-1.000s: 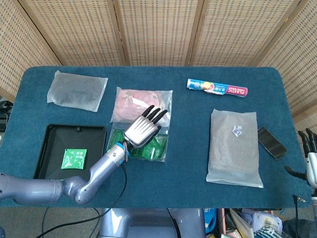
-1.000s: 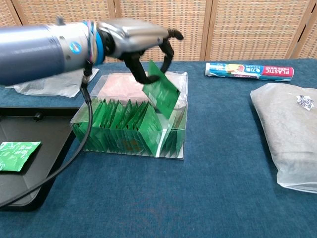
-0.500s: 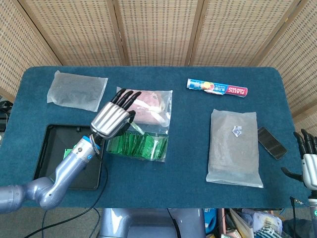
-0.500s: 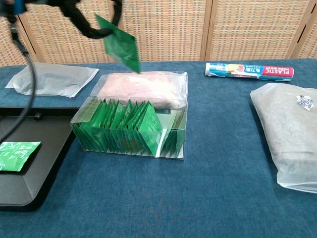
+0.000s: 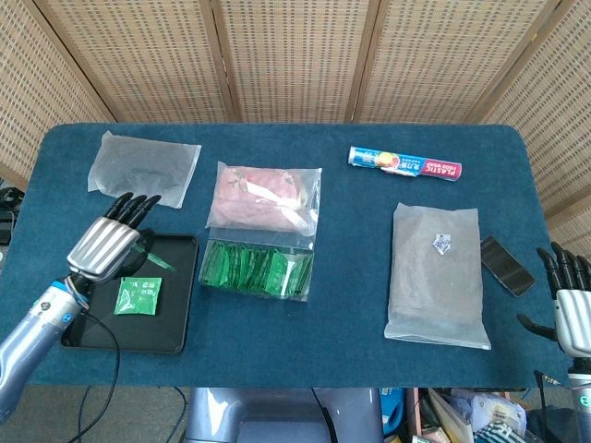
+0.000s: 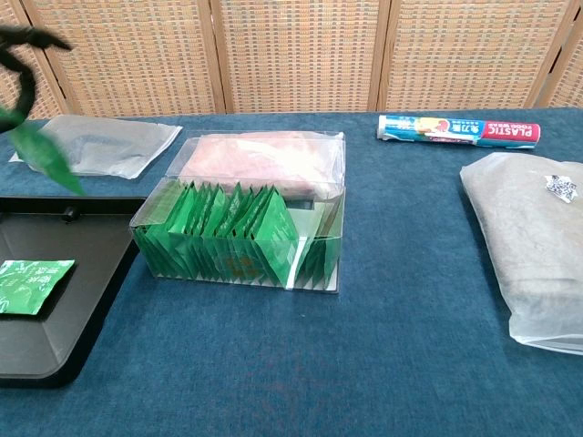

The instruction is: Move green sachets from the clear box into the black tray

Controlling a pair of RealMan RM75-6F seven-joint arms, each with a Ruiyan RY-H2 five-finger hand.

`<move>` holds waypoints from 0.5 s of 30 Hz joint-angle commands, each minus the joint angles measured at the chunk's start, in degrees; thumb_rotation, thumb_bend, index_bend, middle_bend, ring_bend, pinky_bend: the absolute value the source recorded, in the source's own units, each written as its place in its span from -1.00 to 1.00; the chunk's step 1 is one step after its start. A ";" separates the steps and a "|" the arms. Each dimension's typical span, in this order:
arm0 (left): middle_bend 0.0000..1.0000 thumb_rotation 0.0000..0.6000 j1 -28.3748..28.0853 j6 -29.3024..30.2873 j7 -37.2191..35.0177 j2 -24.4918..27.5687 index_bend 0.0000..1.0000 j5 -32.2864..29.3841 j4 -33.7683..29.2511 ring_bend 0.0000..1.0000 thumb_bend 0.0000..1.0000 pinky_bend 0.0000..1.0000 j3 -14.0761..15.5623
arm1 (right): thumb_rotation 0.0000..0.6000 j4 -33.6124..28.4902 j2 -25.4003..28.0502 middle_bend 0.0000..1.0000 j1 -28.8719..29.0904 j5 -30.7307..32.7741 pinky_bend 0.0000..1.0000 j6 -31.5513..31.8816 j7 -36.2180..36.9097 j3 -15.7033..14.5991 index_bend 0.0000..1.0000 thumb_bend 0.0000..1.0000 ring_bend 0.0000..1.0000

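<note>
My left hand (image 5: 109,245) hovers over the black tray (image 5: 180,305), pinching a green sachet (image 5: 152,261) that hangs in the air; the same sachet (image 6: 44,157) shows at the left edge of the chest view with dark fingertips (image 6: 25,41) above it. One green sachet (image 5: 138,296) lies flat in the tray (image 6: 86,273). The clear box (image 5: 257,269) holds a row of several upright green sachets (image 6: 235,232). My right hand (image 5: 572,309) stays at the table's right edge, fingers apart, holding nothing.
A pink packet in clear wrap (image 5: 263,196) lies behind the box. A grey padded bag (image 5: 144,166) sits back left, a larger one (image 5: 437,272) to the right with a phone (image 5: 507,265) beside it. A plastic wrap roll (image 5: 404,164) lies far back.
My left hand has carried the green sachet up out of the clear box and leftward to above the black tray. The right hand has barely shifted.
</note>
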 commanded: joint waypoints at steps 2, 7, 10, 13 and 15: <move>-1.00 1.00 5.04 -3.17 -7.62 2.10 0.27 1.28 4.16 -1.00 -0.11 -1.00 5.31 | 1.00 -0.18 -0.11 -1.00 0.00 -0.29 -1.00 0.12 -0.38 -0.20 -1.00 -1.00 -1.00; -1.00 1.00 5.46 -9.00 -12.41 1.03 0.27 -0.25 7.93 -1.00 -0.11 -1.00 6.23 | 1.00 -0.32 -0.10 -1.00 -0.07 -0.33 -1.00 0.27 -0.51 -0.24 -1.00 -1.00 -1.00; -1.00 1.00 5.22 -11.35 -14.64 -0.50 -0.32 -0.62 10.00 -1.00 -0.11 -1.00 5.72 | 1.00 -0.30 -0.09 -1.00 -0.09 -0.26 -1.00 0.27 -0.55 -0.24 -1.00 -1.00 -1.00; -1.00 1.00 4.68 -14.06 -14.09 -1.37 -1.00 -2.30 11.12 -1.00 -0.18 -1.00 5.50 | 1.00 -0.27 -0.12 -1.00 -0.08 -0.20 -1.00 0.22 -0.66 -0.25 -1.00 -1.00 -1.00; -1.00 1.00 4.34 -15.43 -13.92 -1.74 -1.00 -4.03 10.79 -1.00 -0.31 -1.00 4.93 | 1.00 -0.28 -0.11 -1.00 -0.10 -0.14 -1.00 0.19 -0.71 -0.26 -1.00 -1.00 -1.00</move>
